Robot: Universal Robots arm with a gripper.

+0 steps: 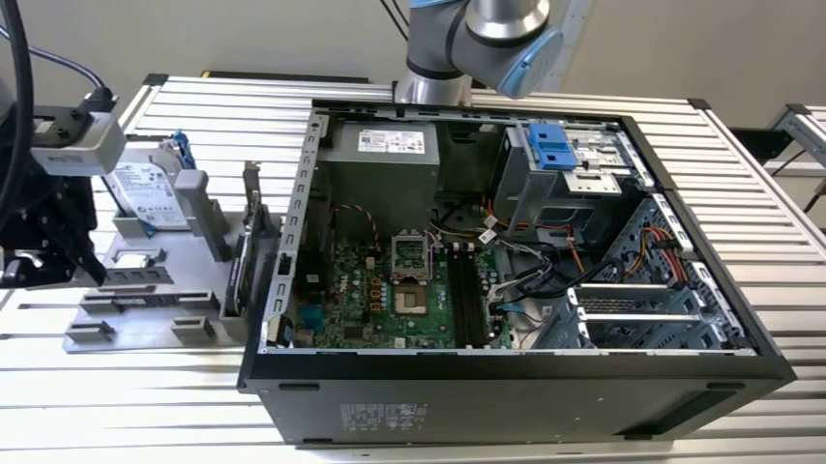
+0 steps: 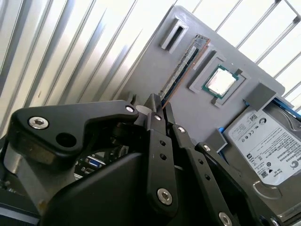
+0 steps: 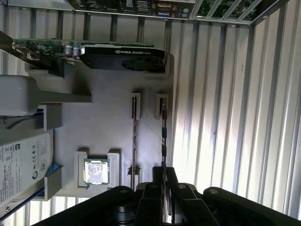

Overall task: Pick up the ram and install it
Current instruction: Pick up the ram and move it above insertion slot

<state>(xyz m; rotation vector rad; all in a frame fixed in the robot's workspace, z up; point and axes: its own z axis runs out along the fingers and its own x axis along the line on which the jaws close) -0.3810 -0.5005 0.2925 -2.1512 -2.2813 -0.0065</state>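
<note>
Fingers [image 3: 171,178] pinching ram [image 3: 163,136], both wrist views

Arm [image 1: 490,29]: mine, silver-grey rounded joints, light-blue cap.
Gripper [image 2: 160,104]: my black linked bars, silver screw heads.
Wrist box [image 1: 75,145]: pale grey, black cables [image 1: 26,87] attached.

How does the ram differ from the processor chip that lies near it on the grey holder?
The ram is long and narrow; the processor chip is small and square. The ram is held edge down, while the processor chip lies flat in a recess. The ram looks dark; the chip's top is shiny silver. Only the chip rests on the grey holder.
</note>
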